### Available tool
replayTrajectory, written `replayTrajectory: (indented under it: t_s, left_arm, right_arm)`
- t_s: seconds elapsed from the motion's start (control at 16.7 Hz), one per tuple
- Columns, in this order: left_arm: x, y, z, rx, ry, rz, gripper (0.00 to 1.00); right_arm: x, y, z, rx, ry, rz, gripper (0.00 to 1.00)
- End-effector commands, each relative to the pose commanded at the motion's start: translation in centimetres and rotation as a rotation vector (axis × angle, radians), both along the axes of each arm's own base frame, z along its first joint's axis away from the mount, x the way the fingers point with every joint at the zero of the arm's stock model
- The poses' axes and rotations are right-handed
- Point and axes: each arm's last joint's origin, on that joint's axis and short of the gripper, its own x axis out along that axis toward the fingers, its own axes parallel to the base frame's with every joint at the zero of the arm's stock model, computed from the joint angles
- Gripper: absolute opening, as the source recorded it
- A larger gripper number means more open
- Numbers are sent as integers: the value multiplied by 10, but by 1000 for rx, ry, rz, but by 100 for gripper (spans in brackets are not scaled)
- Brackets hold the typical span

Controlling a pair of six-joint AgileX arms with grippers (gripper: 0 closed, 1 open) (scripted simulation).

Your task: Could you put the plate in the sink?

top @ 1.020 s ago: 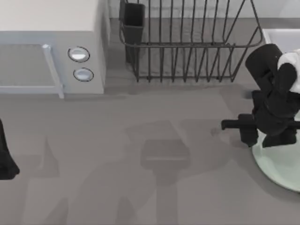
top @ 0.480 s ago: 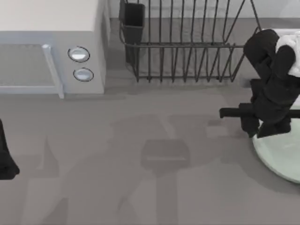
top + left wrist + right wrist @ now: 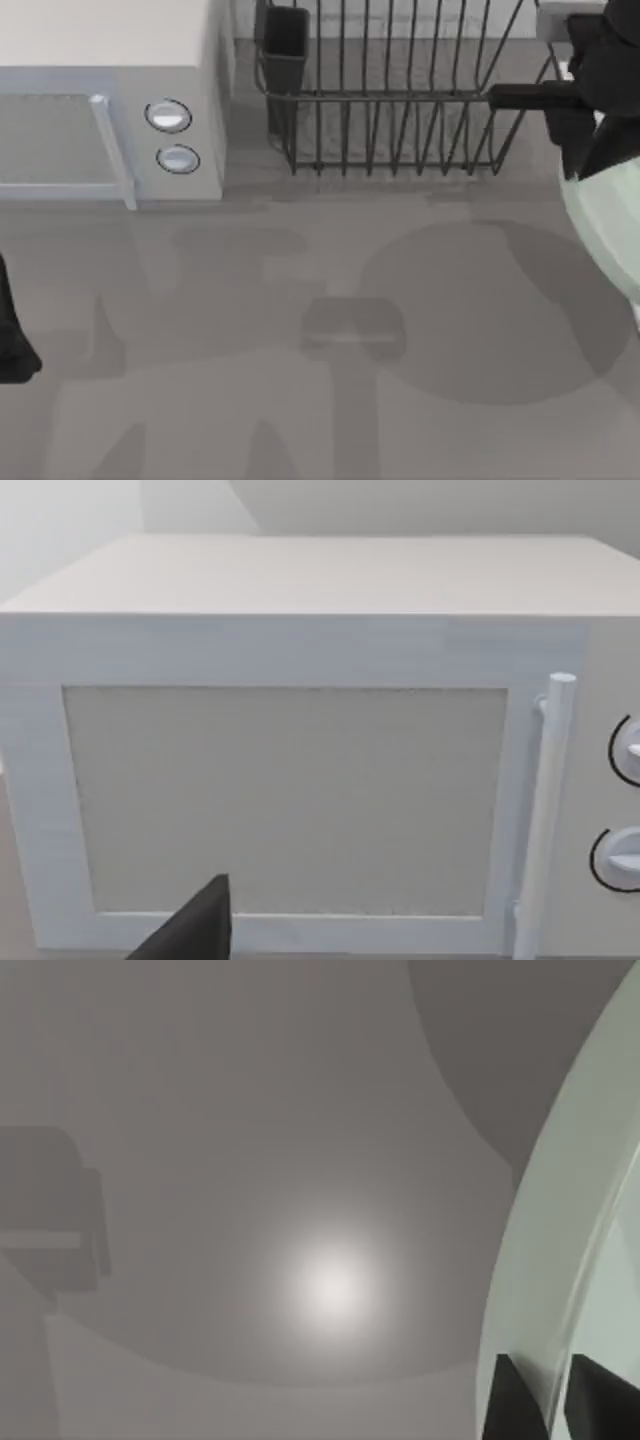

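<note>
Overhead, the right gripper sits at the table's far right edge, just by the dish rack, pinching the rim of the plate. The plate hangs lifted off the table, tilted, w/ its round shadow spread on the grey top below. A white corner of what I take for the sink peeks out behind the arm, past the rack's right end. The microwave stands far left; the left arm is parked at the left edge, idle.

Left wrist view: the microwave's door, handle and 2 knobs close up. Can't tell how that arm's fingers stand.

Right wrist view: 2 dark fingertips close on the plate's rim, 1 each side, plate edge-on to the camera, w/ a lamp glare on the table beneath.

Handling, my guess: stiff, glossy, so slippery; prob. breakable. Held by 1 rim point, it can swing or slide out, so keep the pinch firm and travel slow. The raised rim is the only real hold.

Surface is flat, smooth, matte grey. Room's tight by the rack wires; plenty elsewhere.
</note>
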Motion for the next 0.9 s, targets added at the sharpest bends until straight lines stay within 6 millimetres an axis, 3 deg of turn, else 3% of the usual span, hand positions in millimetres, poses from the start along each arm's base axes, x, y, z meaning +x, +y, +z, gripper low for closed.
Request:
replayTrajectory:
  t_s: [0.18,0.36,0.72,0.9]
  left_arm:
    - [0,0,0,0,0,0,100]
    - [0,0,0,0,0,0,100]
    - [0,0,0,0,0,0,100]
    - [0,0,0,0,0,0,100]
  right_arm:
    - [-15,-6,51,4,-12,0,0]
    - [-28,-12,77,9,-26,0,0]
    - [-28,-11,78,9,-25,4,0]
    - [-8,-19,71,2,-17,5,0]
